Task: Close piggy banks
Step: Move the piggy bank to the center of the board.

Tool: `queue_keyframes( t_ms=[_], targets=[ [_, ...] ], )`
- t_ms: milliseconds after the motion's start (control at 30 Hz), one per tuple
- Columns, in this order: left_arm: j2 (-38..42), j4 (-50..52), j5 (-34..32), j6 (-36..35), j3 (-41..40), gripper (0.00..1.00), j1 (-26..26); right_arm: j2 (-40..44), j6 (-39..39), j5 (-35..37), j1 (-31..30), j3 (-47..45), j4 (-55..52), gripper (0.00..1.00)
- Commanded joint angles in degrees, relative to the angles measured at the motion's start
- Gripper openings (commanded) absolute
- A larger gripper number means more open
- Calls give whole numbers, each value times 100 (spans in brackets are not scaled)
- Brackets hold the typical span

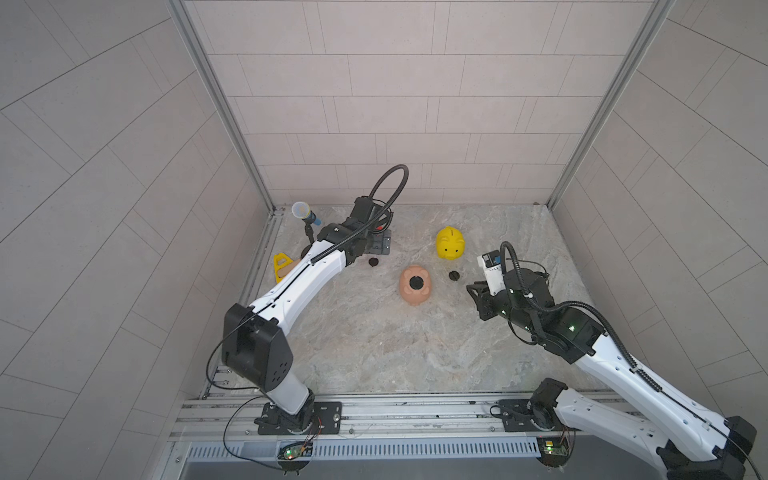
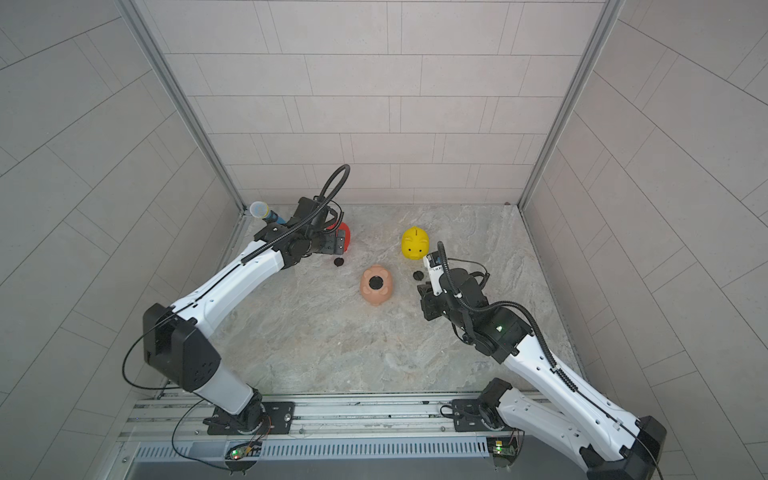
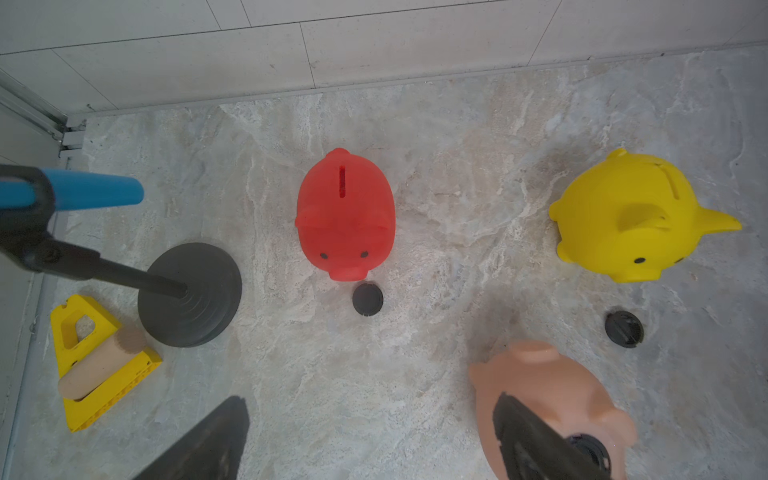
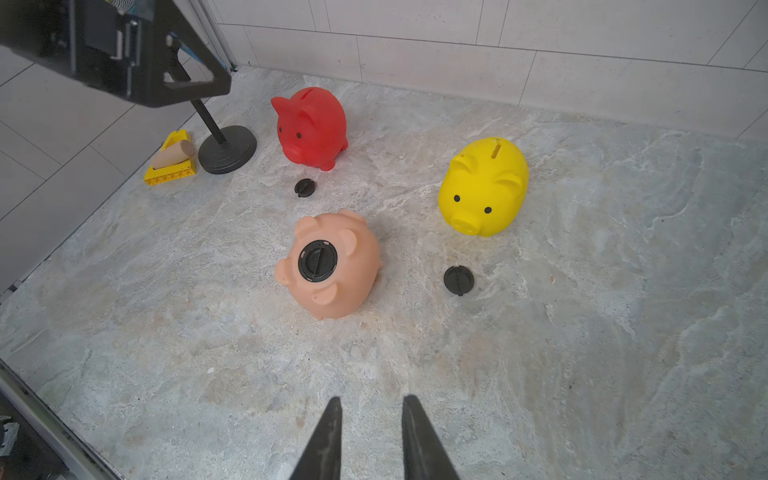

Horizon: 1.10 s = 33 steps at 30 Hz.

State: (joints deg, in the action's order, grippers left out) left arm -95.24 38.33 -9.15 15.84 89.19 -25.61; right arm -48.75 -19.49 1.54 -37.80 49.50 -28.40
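Peach pig (image 4: 349, 286) lies belly-up, plug (image 4: 317, 262) seemingly seated; left gripper (image 3: 370, 399) agape, right gripper (image 4: 372, 398) ajar.

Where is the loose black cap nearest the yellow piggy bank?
In both top views, the black cap lies on the tabletop just in front of the yellow piggy bank, right of the upturned peach-pink piggy bank.

No writing, label or number is legible on anything.
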Motion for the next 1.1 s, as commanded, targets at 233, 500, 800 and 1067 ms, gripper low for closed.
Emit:
queue_keyframes(
  t_ms=[233,500,800,1067],
  targets=[
    [-2030,902,595,-149,2232,98,664,31,-10,-113,62,-3,-16,27],
    [-3350,1194,795,-248,3652,98,931,-43,-26,-147,89,-5,-34,27],
    [-4371,1160,1016,-426,4861,98,1014,-172,-29,-197,115,16,-61,27],
    [-4917,1064,892,-415,5394,95,1057,-212,-38,-217,124,24,-87,28]
  ],
)
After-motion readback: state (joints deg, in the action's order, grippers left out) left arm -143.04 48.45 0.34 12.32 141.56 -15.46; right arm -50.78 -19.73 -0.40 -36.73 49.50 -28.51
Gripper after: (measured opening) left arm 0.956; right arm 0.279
